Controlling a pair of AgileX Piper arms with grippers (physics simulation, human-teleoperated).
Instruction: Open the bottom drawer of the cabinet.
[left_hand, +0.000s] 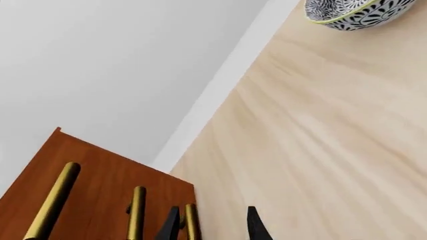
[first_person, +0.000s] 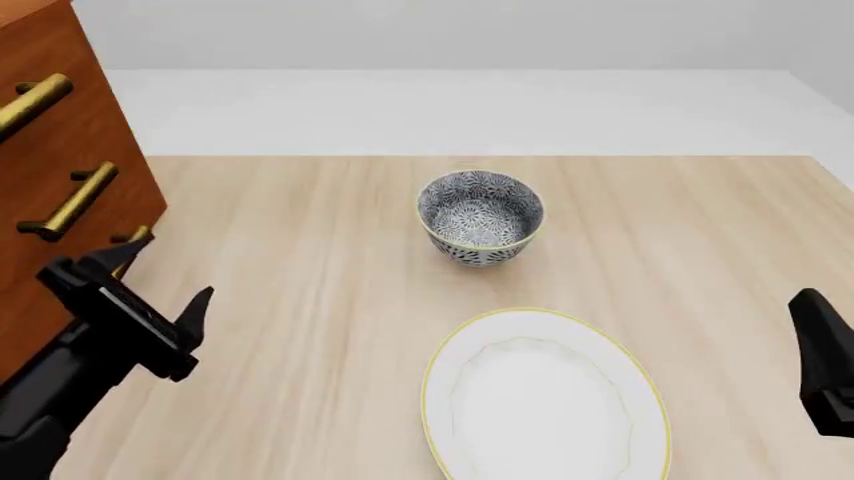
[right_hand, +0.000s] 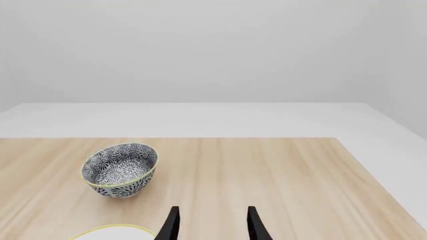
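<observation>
Barely begun: left gripper (first_person: 134, 283), jaws apart and holding nothing, nears the bottom drawer's handle (first_person: 130, 245) (drawer apparently closed, pull remaining).

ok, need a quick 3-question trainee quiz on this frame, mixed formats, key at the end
1. True or false: the left gripper has already shut on the bottom drawer's handle.
2. Multiple choice: which thing lies nearest the right gripper in the front view? A) the cabinet B) the white plate C) the patterned bowl
3. Fill in: the cabinet front shows ___ brass bar handles.

Key
1. False. Its jaws stand open, with the handle just beside one finger in the left wrist view and no grip yet.
2. B. The plate sits toward the right arm's side; the cabinet stands at the far left.
3. Three.
</observation>
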